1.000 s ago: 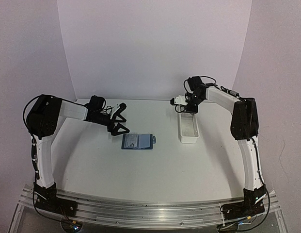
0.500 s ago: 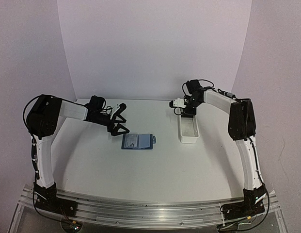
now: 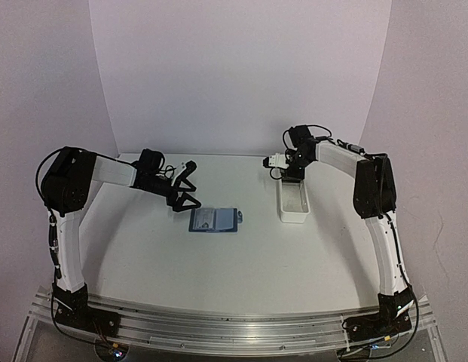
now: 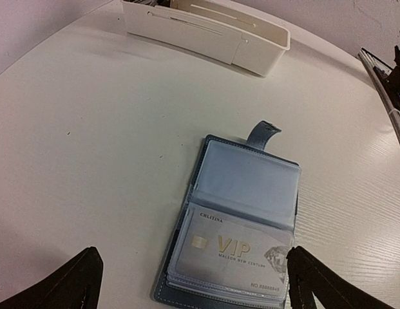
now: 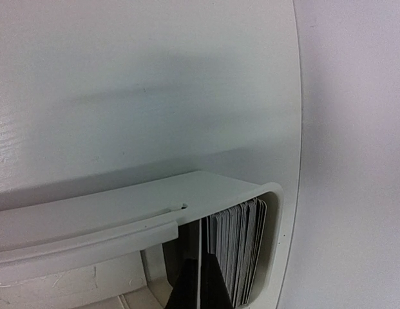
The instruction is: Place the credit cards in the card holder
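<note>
Though unfolded, card holder (image 3: 215, 219) beside left claw (image 3: 190, 186)

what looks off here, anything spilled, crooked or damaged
Nothing stands out. The card holder lies open and flat on the table with a card showing in its sleeve, and the other cards stand in a neat stack at one end of the white tray.

A long white tray (image 3: 294, 204) lies on the white table (image 3: 241, 264), its length running toward the back. Behind the tray rises a pale curved backdrop (image 3: 241, 75). Well in front of the tray, a metal rail (image 3: 218, 324) runs along the table's near edge.
</note>
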